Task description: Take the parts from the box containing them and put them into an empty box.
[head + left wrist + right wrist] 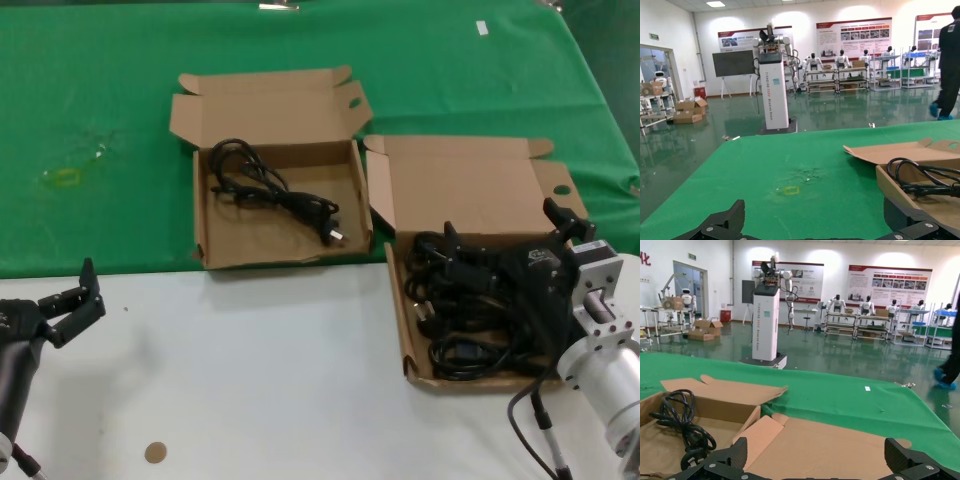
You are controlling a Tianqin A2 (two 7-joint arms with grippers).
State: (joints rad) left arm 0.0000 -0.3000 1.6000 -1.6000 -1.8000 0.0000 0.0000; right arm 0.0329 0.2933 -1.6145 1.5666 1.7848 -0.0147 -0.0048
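From the head camera I see two shallow brown cardboard boxes with their hinged lids folded back, side by side across the line where the green cloth (420,60) meets the white desk (250,380). The box on my right (470,185) holds a tangled heap of black coiled power cords (450,320), glossy loops piled on one another. The left box (268,100), with a wavy front edge, holds a single black cord (270,190), loosely looped with its plug lying toward the right wall. My right tool (510,232) sits low over the heap, its fingers spread wide apart and not closed on any cord. My left tool (72,305) waits over the white desk near my left edge, fingers also apart and gripping nothing. A small brown disc (155,452) lies on the white desk. Through the wrist cameras I see a bright hall with display boards and a white robot stand (774,85).
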